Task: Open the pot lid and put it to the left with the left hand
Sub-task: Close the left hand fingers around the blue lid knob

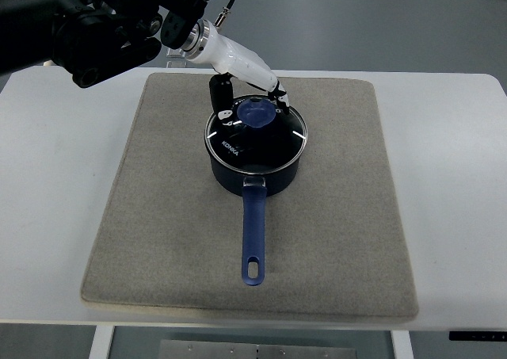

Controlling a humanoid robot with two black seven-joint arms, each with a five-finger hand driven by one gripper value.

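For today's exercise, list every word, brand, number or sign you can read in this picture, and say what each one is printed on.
"KONKA": white print on the glass lid of the blue pot, left of the knob.
No other text shows on the mat, the table or the left robot hand.

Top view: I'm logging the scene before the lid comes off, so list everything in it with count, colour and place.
Saucepan: one, dark blue, centre of the mat, long handle pointing toward the near edge.
Glass lid: one, clear with a blue knob, on the saucepan.
Mat: one, grey-beige, covering most of the table.
Table: one, white, under the mat.
Left hand: one, white and black, arm entering from upper left, fingers around the knob.
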